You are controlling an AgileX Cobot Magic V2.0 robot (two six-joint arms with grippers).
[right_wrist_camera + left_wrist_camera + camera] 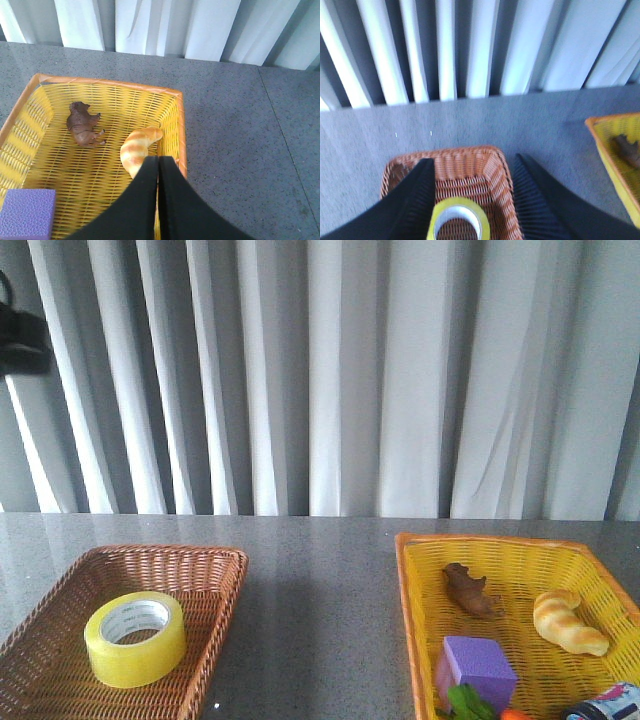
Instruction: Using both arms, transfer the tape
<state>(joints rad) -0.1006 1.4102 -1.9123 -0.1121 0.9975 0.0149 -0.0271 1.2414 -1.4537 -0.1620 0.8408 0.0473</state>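
The tape (135,638), a yellow roll with a white core, lies flat in the brown wicker basket (215,570) at the front left. In the left wrist view the tape (482,216) shows below and between my left gripper (476,161), which is open and held above the brown basket (495,167). My right gripper (158,159) is shut with nothing in it, hovering over the right rim of the yellow basket (179,125). A dark arm part (18,340) shows at the far left of the front view.
The yellow basket (410,590) at the front right holds a brown toy animal (470,590), a croissant (568,622), a purple block (478,665) and other small items at the front edge. Grey curtains hang behind the grey table (320,570).
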